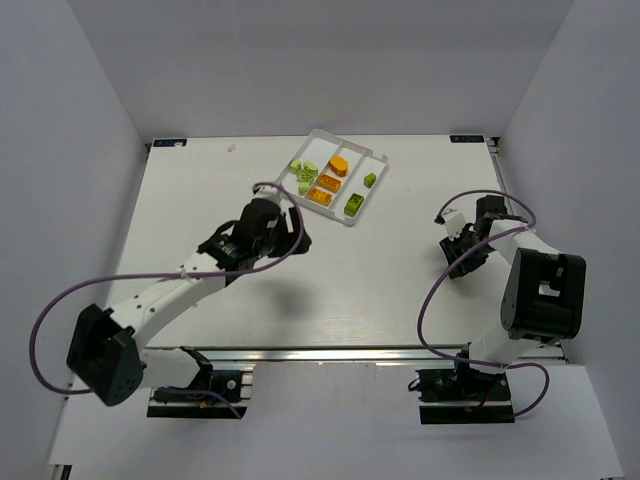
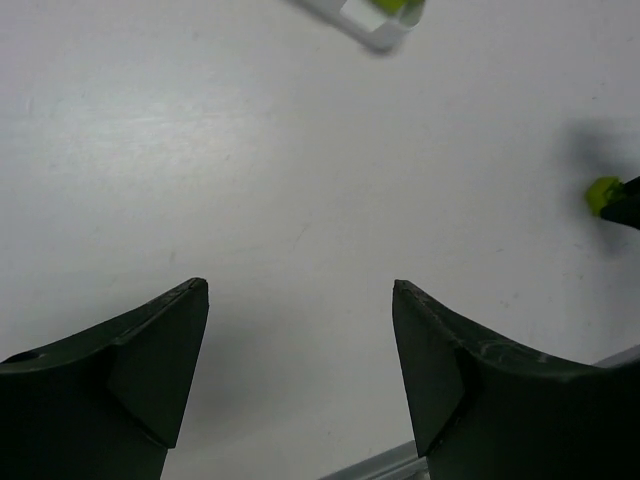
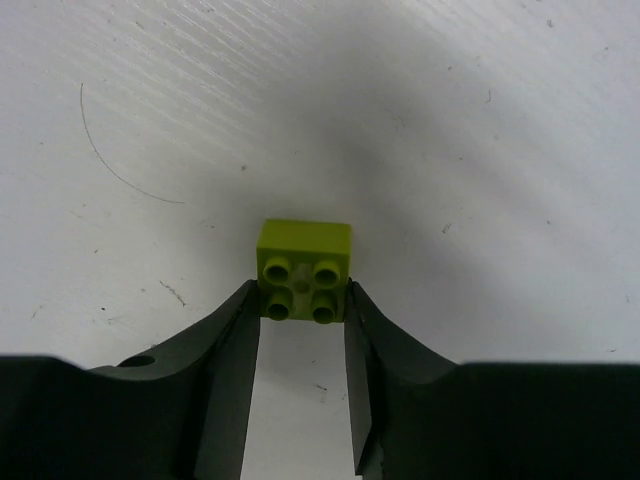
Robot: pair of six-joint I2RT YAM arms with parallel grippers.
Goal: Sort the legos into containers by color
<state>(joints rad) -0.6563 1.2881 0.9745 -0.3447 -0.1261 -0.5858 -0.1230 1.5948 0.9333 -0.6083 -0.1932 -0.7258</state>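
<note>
Legos (image 1: 339, 165) lie in three compartments (image 1: 374, 165) of the tray (image 1: 349, 223) (light green, orange, darker green); our right gripper (image 3: 300, 296) pinches a yellow-green brick (image 3: 305, 240), our left gripper (image 2: 300, 290) gapes wide above the table (image 2: 200, 150).

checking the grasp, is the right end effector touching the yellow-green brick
Touching. The right wrist view shows the right end effector pressed against both sides of the yellow-green 2x2 brick, with no gap on either side.

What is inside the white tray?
White plastic tray: left compartment holds heaped light yellow-green bricks, middle an orange disc and orange bricks, right two darker green bricks. Anything beneath the heap is hidden.
</note>
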